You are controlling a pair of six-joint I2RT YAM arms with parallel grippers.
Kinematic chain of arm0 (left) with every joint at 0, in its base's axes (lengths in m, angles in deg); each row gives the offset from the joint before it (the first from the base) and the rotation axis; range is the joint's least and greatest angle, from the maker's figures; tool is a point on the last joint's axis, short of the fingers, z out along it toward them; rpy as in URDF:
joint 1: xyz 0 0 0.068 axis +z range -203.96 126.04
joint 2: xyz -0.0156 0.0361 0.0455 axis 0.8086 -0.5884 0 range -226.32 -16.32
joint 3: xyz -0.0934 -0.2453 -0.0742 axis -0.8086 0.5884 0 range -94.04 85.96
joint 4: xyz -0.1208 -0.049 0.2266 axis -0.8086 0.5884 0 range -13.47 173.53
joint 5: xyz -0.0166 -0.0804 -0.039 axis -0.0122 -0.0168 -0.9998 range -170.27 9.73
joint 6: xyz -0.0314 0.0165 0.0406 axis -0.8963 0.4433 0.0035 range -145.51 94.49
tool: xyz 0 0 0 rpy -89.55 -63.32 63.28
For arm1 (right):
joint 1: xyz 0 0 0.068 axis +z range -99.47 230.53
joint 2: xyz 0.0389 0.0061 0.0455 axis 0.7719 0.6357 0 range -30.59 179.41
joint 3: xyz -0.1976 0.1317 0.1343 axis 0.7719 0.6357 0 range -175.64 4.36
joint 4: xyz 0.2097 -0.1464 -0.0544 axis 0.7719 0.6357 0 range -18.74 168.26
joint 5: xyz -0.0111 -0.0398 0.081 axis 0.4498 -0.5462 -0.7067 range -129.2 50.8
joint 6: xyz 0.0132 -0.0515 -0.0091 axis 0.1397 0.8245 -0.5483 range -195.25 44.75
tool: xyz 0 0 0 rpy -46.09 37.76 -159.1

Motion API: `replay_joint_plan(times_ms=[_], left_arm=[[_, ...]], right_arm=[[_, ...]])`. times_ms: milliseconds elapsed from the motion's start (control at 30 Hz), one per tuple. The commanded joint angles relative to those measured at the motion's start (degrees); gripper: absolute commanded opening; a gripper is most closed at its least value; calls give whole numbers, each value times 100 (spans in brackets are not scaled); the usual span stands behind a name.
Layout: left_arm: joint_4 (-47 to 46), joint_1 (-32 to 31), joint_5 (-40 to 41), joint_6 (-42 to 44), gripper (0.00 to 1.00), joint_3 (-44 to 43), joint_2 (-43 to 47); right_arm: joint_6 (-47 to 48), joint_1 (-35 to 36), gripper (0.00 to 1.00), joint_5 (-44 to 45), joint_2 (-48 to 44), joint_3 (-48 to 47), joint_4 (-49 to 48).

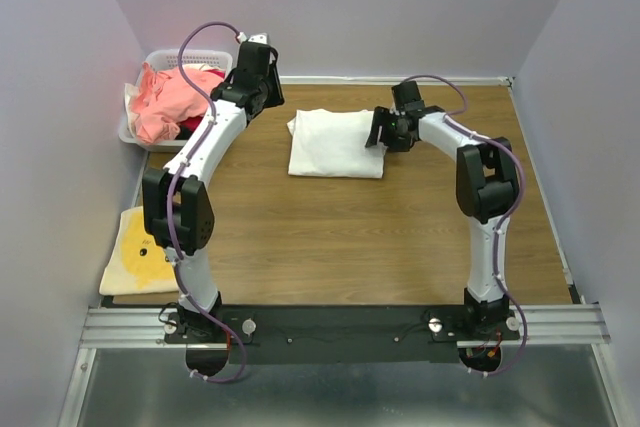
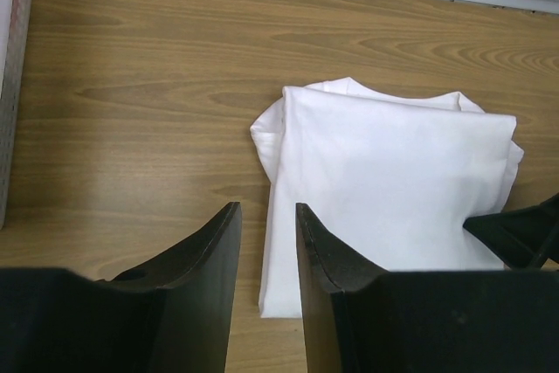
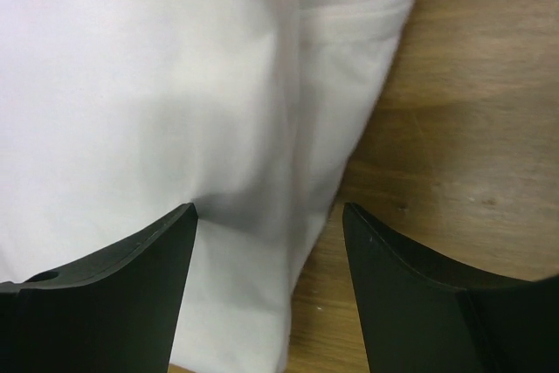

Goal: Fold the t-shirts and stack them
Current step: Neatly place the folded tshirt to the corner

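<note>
A white t-shirt (image 1: 335, 143) lies folded into a rectangle on the wooden table, plain side up. My right gripper (image 1: 381, 133) stands open at its right edge. In the right wrist view (image 3: 269, 209) one finger is over the cloth (image 3: 175, 85) and the other over bare wood, with nothing held. My left gripper (image 1: 268, 95) hovers off the shirt's far-left corner, its jaws partly apart and empty (image 2: 266, 207), with the folded shirt (image 2: 393, 181) just ahead. A salmon-pink t-shirt (image 1: 172, 99) and a red one (image 1: 190, 126) are heaped in the basket.
The white lattice basket (image 1: 165, 55) sits at the table's far-left corner against the wall. A yellow cloth (image 1: 140, 247) lies at the near-left edge beside the left arm's base. Bare wood shows in front of the white shirt and to the right.
</note>
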Motion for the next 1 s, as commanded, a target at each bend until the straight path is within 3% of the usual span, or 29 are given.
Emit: replay_joint_plan(times_ms=[0,100,200,400,433,533,967], left_arm=[[169,1,46,107,40,134,309],[204,1,143,142,40,178,379],[222,27,196,178,40,196,423],[257,71,178,178,40,152,467],[266,80,178,169,40,143,485],[301,98,152,160,40,64,485],[477,107,-50,239,40,-191,335]], right_arm=[[-29,1,75,-729,488,-84,-194],[-99,1,73,-940,594,-58,-264],[-170,1,64,-1151,665,-58,-317],[-161,1,30,-1353,788,-76,-326],[-135,1,18,-1345,797,-67,-317],[-108,-7,1,-1082,762,-41,-300],[190,-464,1,1299,-20,-49,948]])
